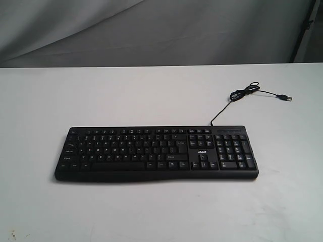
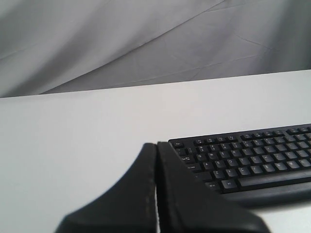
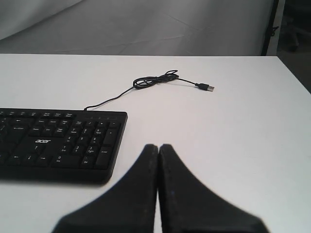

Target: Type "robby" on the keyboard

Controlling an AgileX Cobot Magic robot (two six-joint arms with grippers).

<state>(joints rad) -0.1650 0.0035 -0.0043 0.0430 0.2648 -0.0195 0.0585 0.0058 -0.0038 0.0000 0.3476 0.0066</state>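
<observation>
The black keyboard (image 1: 156, 152) lies flat on the white table (image 1: 151, 212), number pad to the right, with a small acer logo. Its thin USB cable (image 1: 247, 93) runs off the back right and ends loose on the table. Neither arm shows in the exterior view. In the left wrist view my left gripper (image 2: 156, 144) is shut and empty, near the keyboard's (image 2: 252, 162) letter end. The right wrist view has my right gripper (image 3: 158, 146) shut and empty too, just off the keyboard's (image 3: 58, 143) number-pad end, with the coiled cable (image 3: 155, 80) beyond.
A grey cloth backdrop (image 1: 151, 30) hangs behind the table's far edge. The table's right edge (image 3: 294, 73) shows in the right wrist view, with a dark stand (image 3: 269, 24) past it.
</observation>
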